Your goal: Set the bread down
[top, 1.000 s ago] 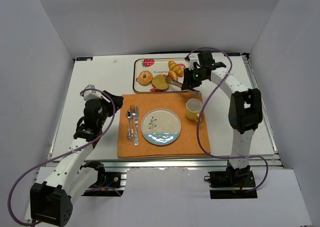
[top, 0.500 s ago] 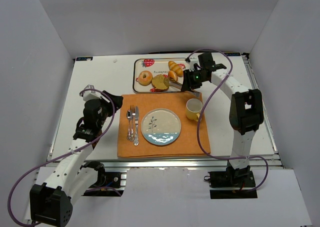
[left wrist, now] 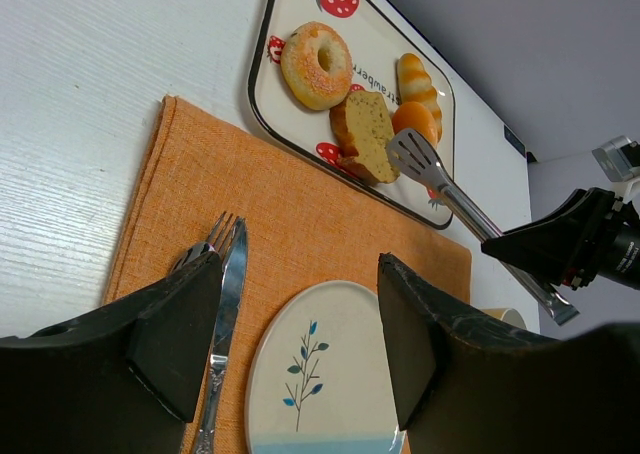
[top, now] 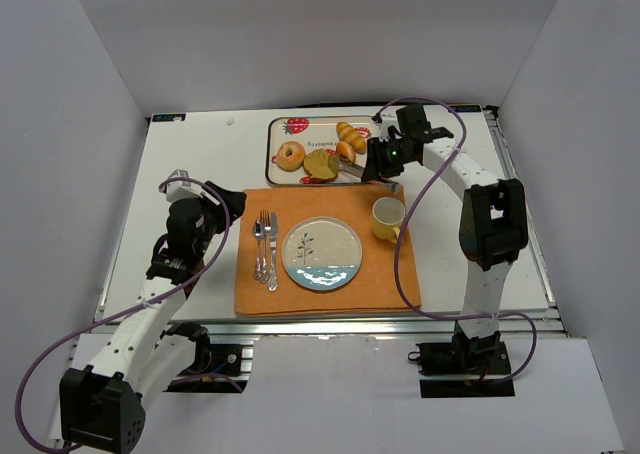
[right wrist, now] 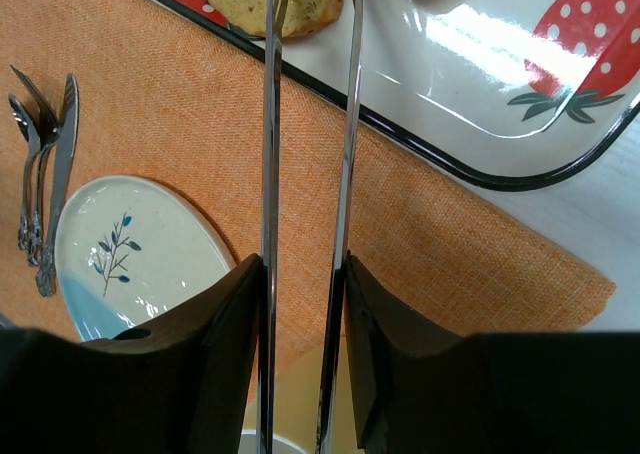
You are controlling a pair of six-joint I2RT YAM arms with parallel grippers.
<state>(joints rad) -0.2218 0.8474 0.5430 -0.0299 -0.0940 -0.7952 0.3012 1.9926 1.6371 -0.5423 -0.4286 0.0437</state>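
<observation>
The right gripper (right wrist: 300, 294) pinches the tongs (right wrist: 268, 124) by the bread (left wrist: 366, 134), at 12 o'clock from the plate (top: 322, 254). The left gripper (left wrist: 298, 274) is spread. If the tongs squeeze too softly, the bread may slip out.

The left arm is folded at the near left, with the left end effector (top: 222, 204) pointing far-right, its fingers (left wrist: 175, 334) wide apart. The right arm reaches far, elbow bent; the right end effector (top: 378, 160) clamps the tongs (left wrist: 445, 194).
</observation>
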